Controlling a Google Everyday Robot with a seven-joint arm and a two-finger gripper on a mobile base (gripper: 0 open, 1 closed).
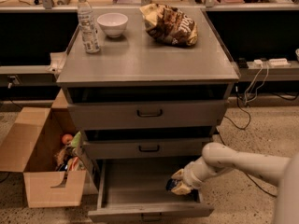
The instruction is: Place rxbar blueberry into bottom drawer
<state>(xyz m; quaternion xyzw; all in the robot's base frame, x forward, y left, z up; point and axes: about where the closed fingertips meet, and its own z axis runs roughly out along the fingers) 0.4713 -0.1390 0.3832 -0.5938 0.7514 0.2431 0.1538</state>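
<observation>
The bottom drawer [140,190] of the grey cabinet stands pulled open, its front panel low at the picture's lower edge. My gripper [180,182] reaches in from the right and is down inside the drawer at its right side. It is shut on the rxbar blueberry [171,185], a small dark blue bar of which only the left end shows between the fingers. The bar is low over the drawer's floor; I cannot tell if it touches.
On the cabinet top stand a water bottle [88,23], a white bowl [112,24] and a brown-and-cream chip bag [170,25]. Two shallower drawers with black handles are closed above. An open cardboard box [39,157] with items sits on the floor at left. Cables lie at right.
</observation>
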